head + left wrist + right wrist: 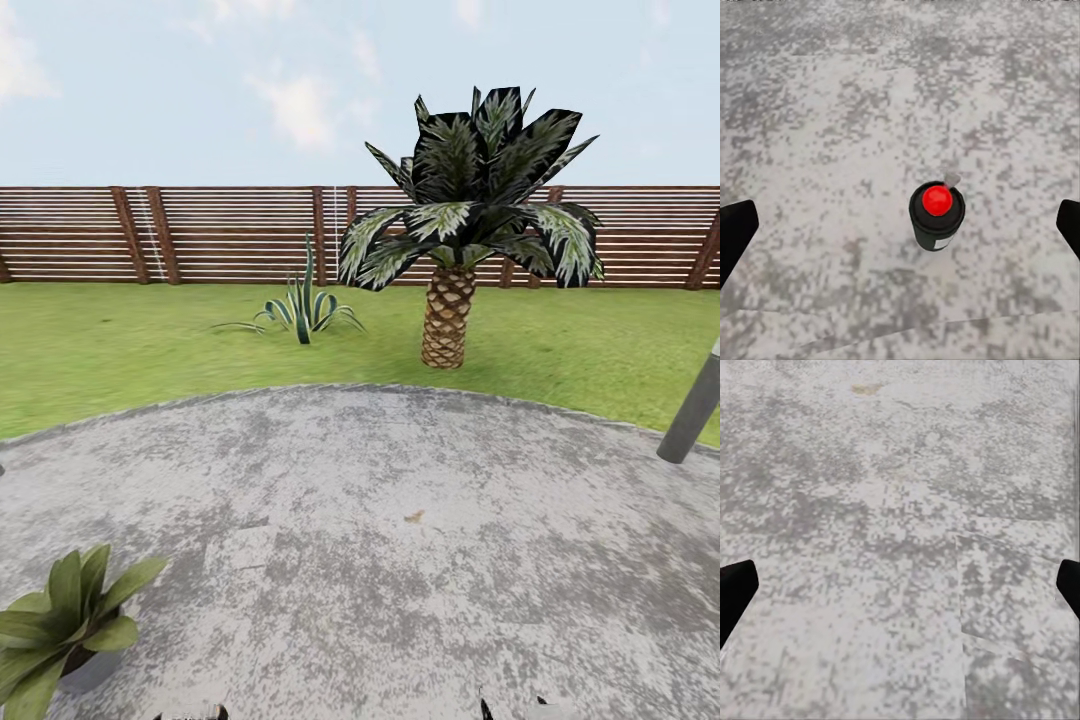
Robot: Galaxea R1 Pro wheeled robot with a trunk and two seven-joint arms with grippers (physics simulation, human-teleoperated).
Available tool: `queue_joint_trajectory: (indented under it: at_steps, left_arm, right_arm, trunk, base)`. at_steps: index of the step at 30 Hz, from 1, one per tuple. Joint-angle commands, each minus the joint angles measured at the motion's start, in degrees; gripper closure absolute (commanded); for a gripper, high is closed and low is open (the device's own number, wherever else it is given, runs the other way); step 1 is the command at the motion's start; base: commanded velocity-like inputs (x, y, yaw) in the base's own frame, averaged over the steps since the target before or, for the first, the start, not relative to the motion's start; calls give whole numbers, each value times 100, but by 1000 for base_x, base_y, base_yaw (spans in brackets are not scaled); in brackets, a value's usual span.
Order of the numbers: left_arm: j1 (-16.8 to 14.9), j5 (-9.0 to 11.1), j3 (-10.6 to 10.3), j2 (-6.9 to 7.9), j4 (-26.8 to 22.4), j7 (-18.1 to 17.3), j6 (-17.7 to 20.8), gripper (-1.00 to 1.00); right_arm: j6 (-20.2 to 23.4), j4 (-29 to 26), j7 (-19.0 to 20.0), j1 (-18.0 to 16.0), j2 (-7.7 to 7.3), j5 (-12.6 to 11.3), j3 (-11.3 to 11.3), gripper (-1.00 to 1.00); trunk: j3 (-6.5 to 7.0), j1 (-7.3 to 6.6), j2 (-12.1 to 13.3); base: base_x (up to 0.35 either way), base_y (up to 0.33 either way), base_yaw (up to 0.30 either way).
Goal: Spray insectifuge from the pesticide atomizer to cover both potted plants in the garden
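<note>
The pesticide atomizer [936,217] stands upright on the grey paving in the left wrist view, a small dark bottle with a red cap and a pale nozzle. My left gripper [900,231] hovers above it, open, its black fingers [735,232] wide apart at both sides and clear of the bottle. My right gripper [900,592] is also open, over bare paving with nothing between its fingers [735,589]. One potted plant [60,625], a low rosette of broad green leaves over a grey pot, sits at the near left of the head view. The second plant is out of view.
The round mottled patio [380,520] spreads ahead, with lawn [120,350] beyond it. A striped agave [300,310] and a palm [465,230] stand on the grass before the slat fence [230,235]. A grey bollard lamp [695,405] leans in at the right edge.
</note>
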Motion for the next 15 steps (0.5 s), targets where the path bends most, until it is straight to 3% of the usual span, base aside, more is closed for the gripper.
queue_joint_trajectory:
  at_steps: [1,6,9,11,15]
  left_arm:
    - [-25,1,1,4,4,-5,20,-100]
    - [-462,-18,-9,8,-1,-95,599,-100]
    - [-868,-35,-19,8,-1,-432,997,-100]
    - [-1097,-40,-21,7,-1,-592,1082,-100]
    - [-1255,-40,-22,17,0,-656,1115,-100]
  right_arm:
    - [-6,-138,1,-58,-2,5,1,-100]
    - [340,-567,2,-559,-4,12,1,-100]
    - [1107,-635,-8,-1169,-5,8,1,-100]
    - [1437,-649,-10,-1546,-5,6,1,-100]
    - [1586,-657,-6,-1919,-5,5,1,-100]
  trunk:
    - [-5,-1,-2]
    - [-5,-1,-2]
    - [-5,-1,-2]
    - [-5,-1,-2]
    - [-5,-1,-2]
  base:
    - [0,0,0]
    - [0,0,0]
    - [0,0,0]
    - [0,0,0]
    - [0,0,0]
